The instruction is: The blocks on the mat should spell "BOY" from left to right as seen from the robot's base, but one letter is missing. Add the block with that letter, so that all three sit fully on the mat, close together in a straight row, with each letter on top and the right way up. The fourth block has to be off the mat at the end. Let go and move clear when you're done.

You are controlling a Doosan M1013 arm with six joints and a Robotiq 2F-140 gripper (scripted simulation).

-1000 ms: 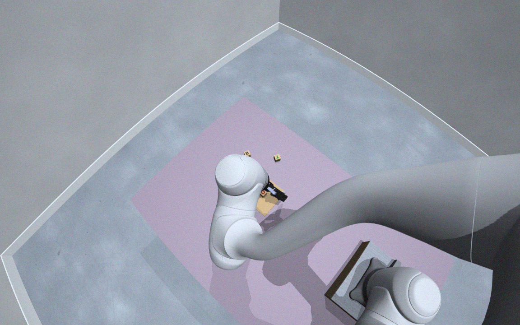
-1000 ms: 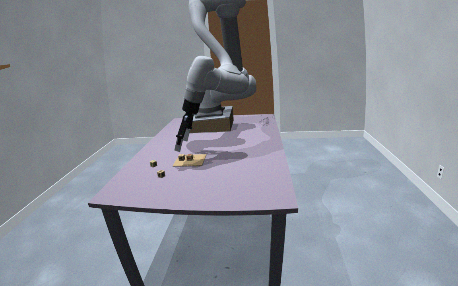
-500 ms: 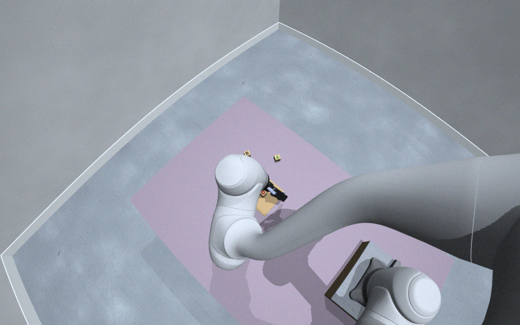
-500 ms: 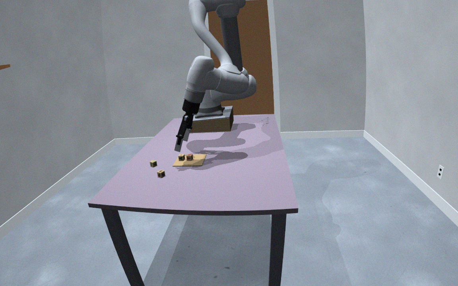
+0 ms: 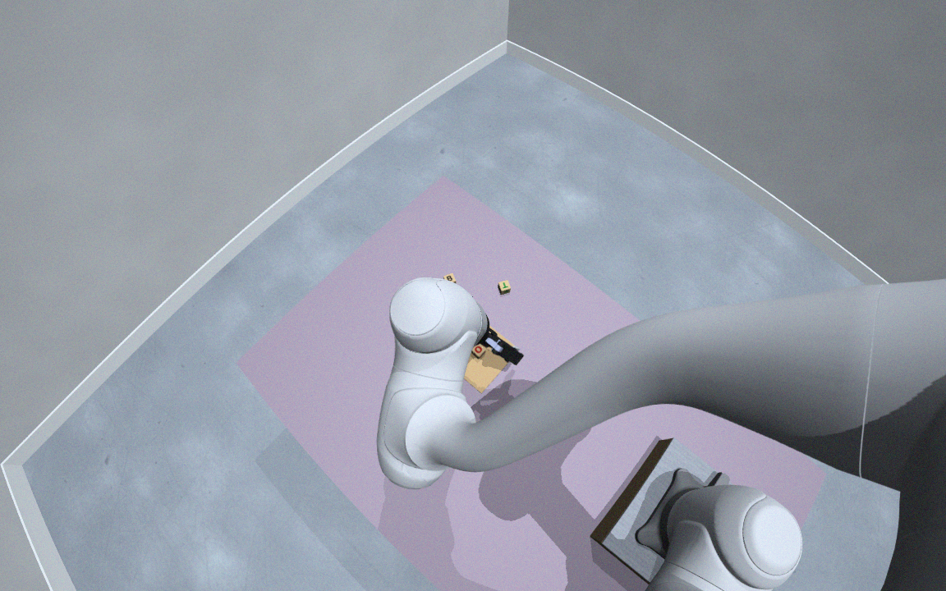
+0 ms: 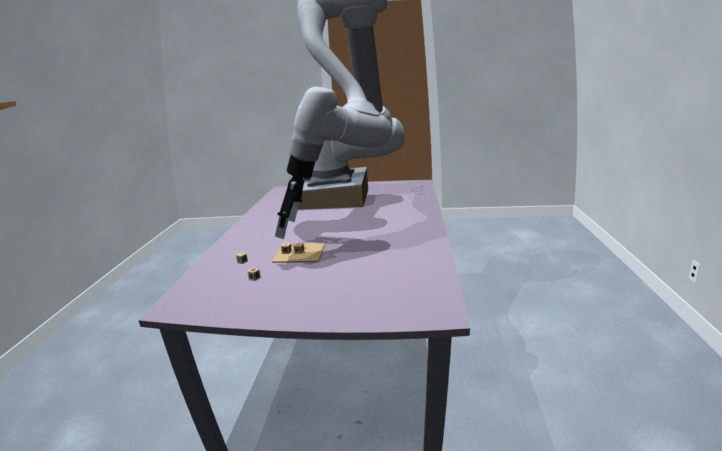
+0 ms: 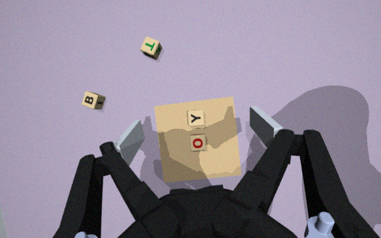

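A tan mat [image 7: 198,139] lies on the purple table. On it stand a block with a black Y [image 7: 196,118] and a block with a red O [image 7: 198,143], side by side with letters on top. A block with a black B [image 7: 93,100] and a block with a green T [image 7: 151,47] lie off the mat on the table. My gripper [image 7: 195,122] hangs above the mat, open and empty, with its fingers apart on either side of the two blocks. In the overhead view the gripper [image 5: 502,349] hides part of the mat [image 5: 487,371]; the B block [image 5: 450,277] and T block [image 5: 504,286] lie beyond it.
The arm's base [image 6: 334,190] stands on the table's far end in the side view. The mat [image 6: 299,254] lies mid-table, with the two loose blocks [image 6: 247,265] toward the table's left edge. The arm's elbow [image 5: 429,323] hides part of the table from above.
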